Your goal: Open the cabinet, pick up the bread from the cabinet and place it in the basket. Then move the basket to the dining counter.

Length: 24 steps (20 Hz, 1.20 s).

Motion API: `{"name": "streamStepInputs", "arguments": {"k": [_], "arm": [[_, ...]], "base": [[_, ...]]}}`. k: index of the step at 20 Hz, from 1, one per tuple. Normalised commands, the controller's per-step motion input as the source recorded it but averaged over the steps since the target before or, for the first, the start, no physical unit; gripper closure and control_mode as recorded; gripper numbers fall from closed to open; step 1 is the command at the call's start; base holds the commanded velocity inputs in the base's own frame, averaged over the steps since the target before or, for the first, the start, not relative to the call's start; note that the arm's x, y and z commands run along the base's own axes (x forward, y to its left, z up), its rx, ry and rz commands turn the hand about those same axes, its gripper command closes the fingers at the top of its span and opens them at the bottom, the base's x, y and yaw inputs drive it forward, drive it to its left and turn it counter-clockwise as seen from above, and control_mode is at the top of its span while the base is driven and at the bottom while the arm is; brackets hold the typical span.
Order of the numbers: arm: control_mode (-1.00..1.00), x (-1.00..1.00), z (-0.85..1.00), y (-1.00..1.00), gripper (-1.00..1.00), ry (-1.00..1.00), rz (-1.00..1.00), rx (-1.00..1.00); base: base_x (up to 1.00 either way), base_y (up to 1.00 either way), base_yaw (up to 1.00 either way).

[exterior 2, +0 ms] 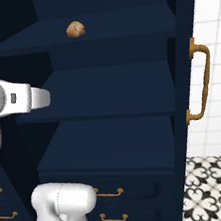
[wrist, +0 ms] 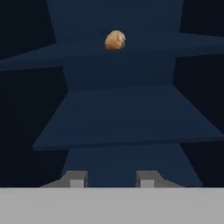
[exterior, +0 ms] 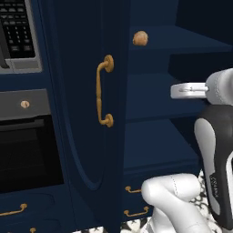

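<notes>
The cabinet (exterior: 82, 113) stands with both doors swung open, its left door and brass handle (exterior: 103, 91) in the left base view and its right door (exterior 2: 187, 70) in the right base view. On an upper navy shelf lies the bread (exterior: 140, 38) (exterior 2: 75, 29) (wrist: 115, 40), a small tan bun. My gripper (wrist: 112, 179) is open, its fingertips apart with nothing between them. It points into the cabinet, well short of the bread and below it. The basket and the dining counter are out of view.
Lower bare shelves (exterior 2: 105, 93) sit under the bread. Below them are drawers with brass pulls (exterior 2: 109, 193). A built-in oven (exterior: 27, 150) and a microwave (exterior: 16, 32) stand left of the cabinet. At the right are a white tiled wall (exterior 2: 215, 40) and a patterned floor (exterior 2: 216, 187).
</notes>
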Motion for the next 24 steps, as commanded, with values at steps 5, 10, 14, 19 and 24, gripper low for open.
{"name": "streamStepInputs", "arguments": {"k": [5, 10, 14, 19, 24], "arm": [[-1.00, 0.10, 0.00, -0.06, -1.00, -0.04, 0.01, 0.00], [-1.00, 0.12, 0.00, -0.29, -1.00, -0.06, 0.00, 0.00], [1.00, 0.04, 0.00, -0.13, -1.00, -0.01, 0.00, 0.00], [1.00, 0.00, 0.00, 0.00, -1.00, 0.00, 0.00, 0.00], [1.00, 0.00, 0.00, 0.00, -1.00, 0.00, 0.00, 0.00]], "base": [[0.00, 0.00, 0.00], [0.00, 0.00, 0.00], [-0.09, -0.40, 0.00], [0.39, 0.12, 0.00], [0.98, 0.24, 0.00]]}}
